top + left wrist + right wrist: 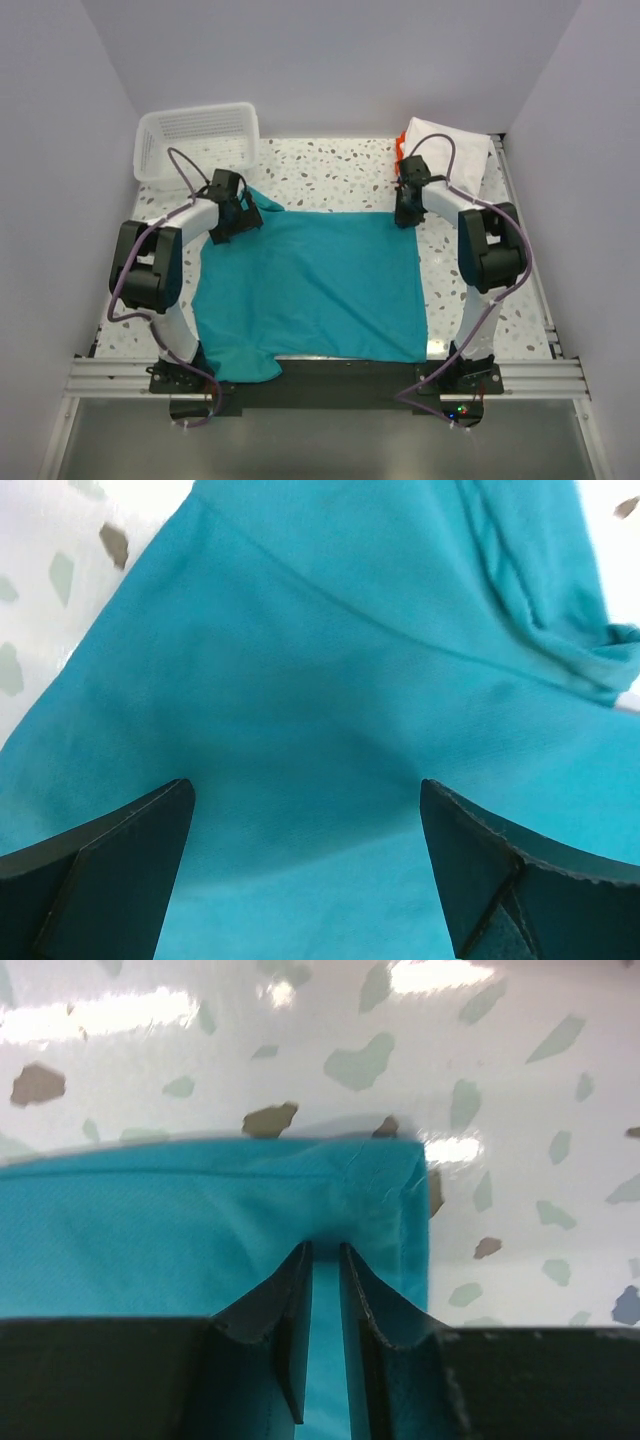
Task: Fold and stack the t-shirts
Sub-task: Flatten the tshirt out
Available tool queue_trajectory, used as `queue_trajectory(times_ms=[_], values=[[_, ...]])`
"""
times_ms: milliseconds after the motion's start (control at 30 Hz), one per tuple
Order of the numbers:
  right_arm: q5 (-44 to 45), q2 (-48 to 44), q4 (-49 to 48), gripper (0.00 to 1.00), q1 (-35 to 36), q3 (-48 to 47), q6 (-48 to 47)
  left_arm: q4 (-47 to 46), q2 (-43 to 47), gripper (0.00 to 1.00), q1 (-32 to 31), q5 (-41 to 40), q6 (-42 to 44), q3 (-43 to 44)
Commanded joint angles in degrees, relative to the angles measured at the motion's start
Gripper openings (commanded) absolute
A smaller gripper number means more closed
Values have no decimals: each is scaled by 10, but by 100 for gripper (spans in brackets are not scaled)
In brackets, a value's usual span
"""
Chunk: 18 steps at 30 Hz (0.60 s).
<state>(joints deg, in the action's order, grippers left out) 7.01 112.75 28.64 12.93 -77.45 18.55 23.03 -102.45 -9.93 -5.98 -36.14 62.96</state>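
Teal t-shirt lies spread flat beside the white slatted basket. Right gripper is closing on its far corner, well apart from the basket, likely to lift a fold. Left gripper gapes wide over the sleeve nearest the basket.

Three t-shirts: one teal t-shirt at centre, one white t-shirt and one orange t-shirt at 1 o'clock. One basket, 11 o'clock. Two hands: left hand, right hand. One bench.
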Motion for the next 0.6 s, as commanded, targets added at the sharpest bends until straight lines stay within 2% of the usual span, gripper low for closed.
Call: queue_trajectory(times_ms=[0,300,567], values=[[62,19,-10,20,-11,-44,9,-11,-18,100,0,-21,-7,25],[88,76,-3,17,-18,-94,-12,-4,-64,100,0,-25,-7,64],[94,99,-7,17,-26,-121,-22,15,-129,100,0,-23,-3,134]])
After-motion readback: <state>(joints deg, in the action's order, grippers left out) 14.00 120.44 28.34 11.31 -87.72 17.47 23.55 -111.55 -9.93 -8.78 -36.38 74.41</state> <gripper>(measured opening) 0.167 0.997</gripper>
